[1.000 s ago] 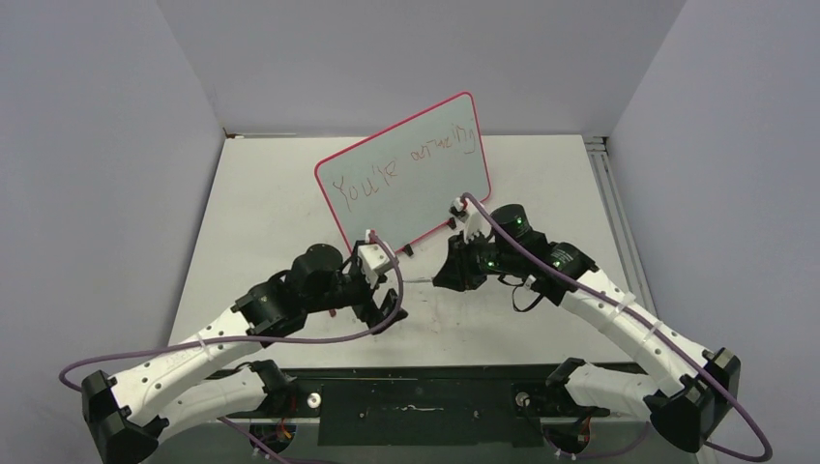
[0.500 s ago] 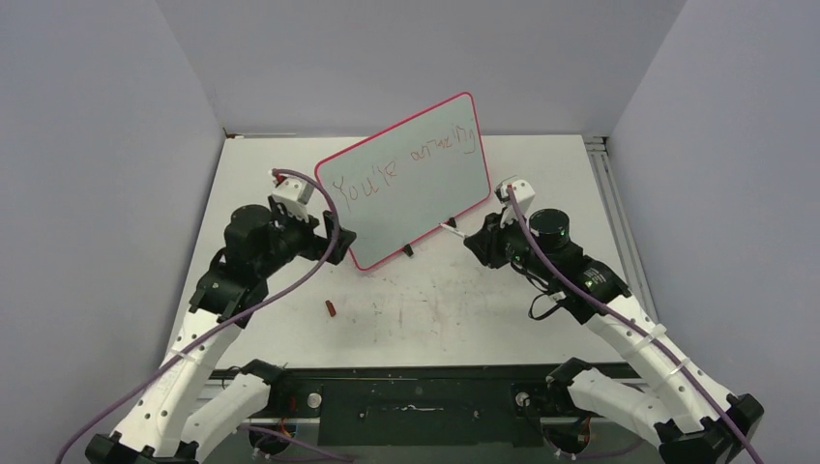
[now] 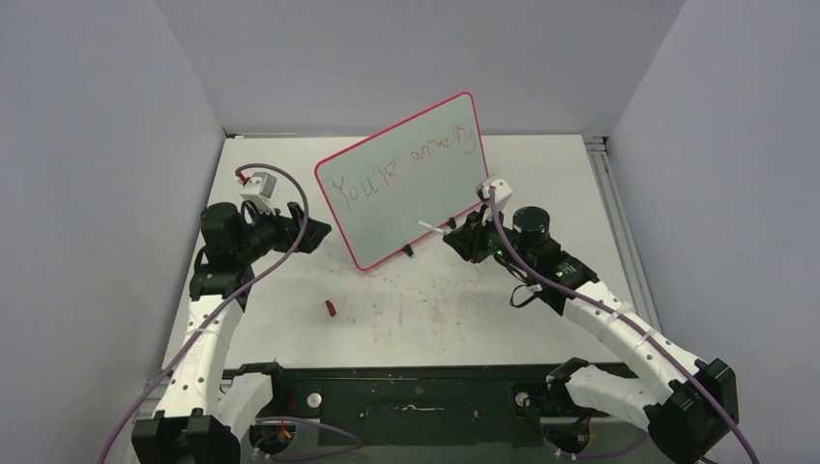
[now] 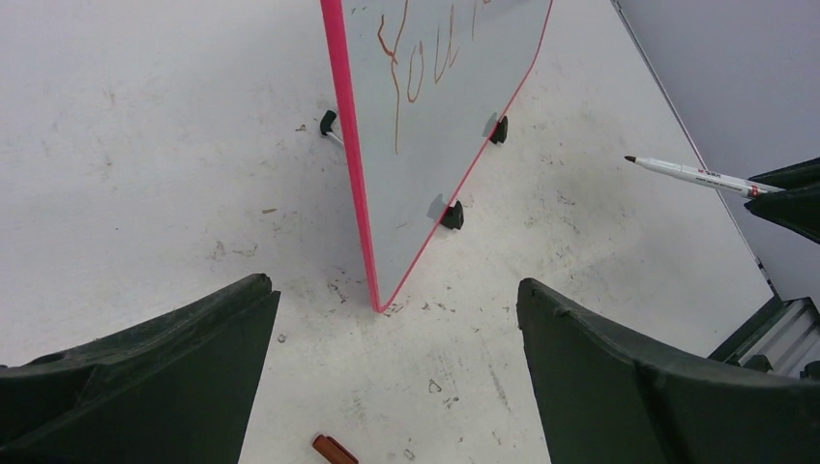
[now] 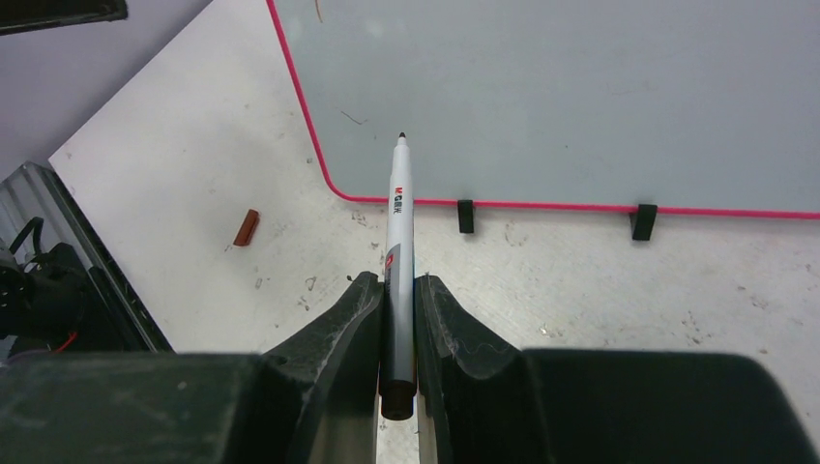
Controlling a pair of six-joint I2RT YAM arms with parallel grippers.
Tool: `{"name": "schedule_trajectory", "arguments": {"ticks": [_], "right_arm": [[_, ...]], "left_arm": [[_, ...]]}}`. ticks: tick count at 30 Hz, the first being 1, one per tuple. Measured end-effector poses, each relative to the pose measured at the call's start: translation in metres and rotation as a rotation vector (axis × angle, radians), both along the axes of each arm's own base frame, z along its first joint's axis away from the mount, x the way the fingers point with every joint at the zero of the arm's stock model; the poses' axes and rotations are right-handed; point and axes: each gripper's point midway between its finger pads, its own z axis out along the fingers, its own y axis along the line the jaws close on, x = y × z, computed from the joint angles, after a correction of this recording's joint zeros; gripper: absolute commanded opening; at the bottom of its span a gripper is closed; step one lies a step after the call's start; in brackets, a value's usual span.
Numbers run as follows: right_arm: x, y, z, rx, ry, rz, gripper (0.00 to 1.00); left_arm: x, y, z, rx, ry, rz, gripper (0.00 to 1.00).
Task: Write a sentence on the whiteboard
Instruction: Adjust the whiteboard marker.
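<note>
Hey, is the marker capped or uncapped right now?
Uncapped. The marker shows a bare dark tip pointing at the whiteboard; a small red-brown piece, likely its cap, lies apart on the table.

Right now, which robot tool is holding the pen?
The right tool, shut on the white pen. The left tool stands open and empty.

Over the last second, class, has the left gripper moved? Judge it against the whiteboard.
Yes. The left gripper has swung from just in front of the lower left corner of the whiteboard out to the left of its left edge.
</note>
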Motion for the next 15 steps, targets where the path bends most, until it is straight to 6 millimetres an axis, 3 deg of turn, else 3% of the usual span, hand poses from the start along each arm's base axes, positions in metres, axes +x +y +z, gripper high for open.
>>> {"name": "schedule_trajectory", "arguments": {"ticks": [6,15], "right_arm": [[-0.005,0.022,-0.007,0.026,-0.019,0.078,0.05],[-0.009,0.054,-0.028,0.007,-0.016,0.134,0.05]], "left_arm": [[0.012,0.002,-0.016,-0.041,0.045,-0.047,0.89],[0.022,-0.011,-0.024,-0.083,0.051,-0.139,0.78]]}}
